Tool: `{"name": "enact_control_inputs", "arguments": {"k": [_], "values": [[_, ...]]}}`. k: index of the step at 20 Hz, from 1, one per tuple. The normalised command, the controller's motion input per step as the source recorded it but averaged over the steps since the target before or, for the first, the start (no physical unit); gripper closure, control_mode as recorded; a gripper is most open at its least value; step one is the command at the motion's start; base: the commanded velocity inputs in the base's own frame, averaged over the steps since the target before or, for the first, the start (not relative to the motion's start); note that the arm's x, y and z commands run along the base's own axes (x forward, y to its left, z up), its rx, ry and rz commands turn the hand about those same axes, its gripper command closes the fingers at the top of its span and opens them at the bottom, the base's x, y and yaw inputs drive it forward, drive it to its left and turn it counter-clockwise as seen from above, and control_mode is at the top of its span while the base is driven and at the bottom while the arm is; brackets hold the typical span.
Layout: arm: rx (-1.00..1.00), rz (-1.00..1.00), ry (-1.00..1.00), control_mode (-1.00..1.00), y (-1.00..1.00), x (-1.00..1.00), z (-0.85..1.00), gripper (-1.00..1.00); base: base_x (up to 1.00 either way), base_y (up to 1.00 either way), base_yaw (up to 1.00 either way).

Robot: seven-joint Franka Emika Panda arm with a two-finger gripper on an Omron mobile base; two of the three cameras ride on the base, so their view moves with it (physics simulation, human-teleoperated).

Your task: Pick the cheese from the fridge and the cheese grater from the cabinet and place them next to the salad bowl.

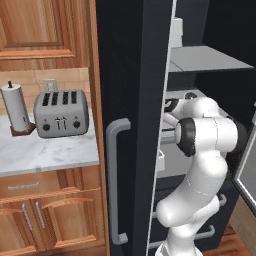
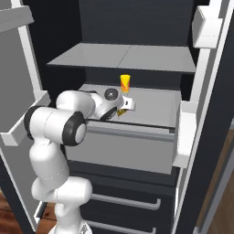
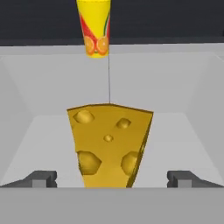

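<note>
Grey shelves fill the open fridge [image 2: 151,59], and our arm reaches in over the drawer top where the cheese [image 3: 109,144] lies. Our gripper [image 3: 112,178] has its fingers spread wide, one tip either side of the wedge and neither touching it, so we judge it lined up to close on the cheese. A yellow cup [image 3: 94,28] stands farther back, clear of the approach.

The cheese [image 3: 109,144], a yellow-orange wedge pitted with holes, lay flat on its side inside a grey drawer of the black fridge [image 2: 137,55], whose doors hung open on grey shelves above and drawers below.
</note>
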Motion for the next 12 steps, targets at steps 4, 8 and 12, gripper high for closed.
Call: {"name": "enact_control_inputs", "arguments": {"k": [4, 8, 12], "values": [[0.00, 0.00, 0.00, -1.00, 0.00, 0.32, -0.26, -1.00, 0.00, 0.00, 0.00], [0.00, 0.00, 0.01, -1.00, 0.00, 0.30, -0.33, 1.00, 0.00, 0.00, 0.00], [0.00, 0.00, 0.00, -1.00, -0.02, 0.26, -0.26, 1.00, 0.00, 0.00, 0.00]]}}
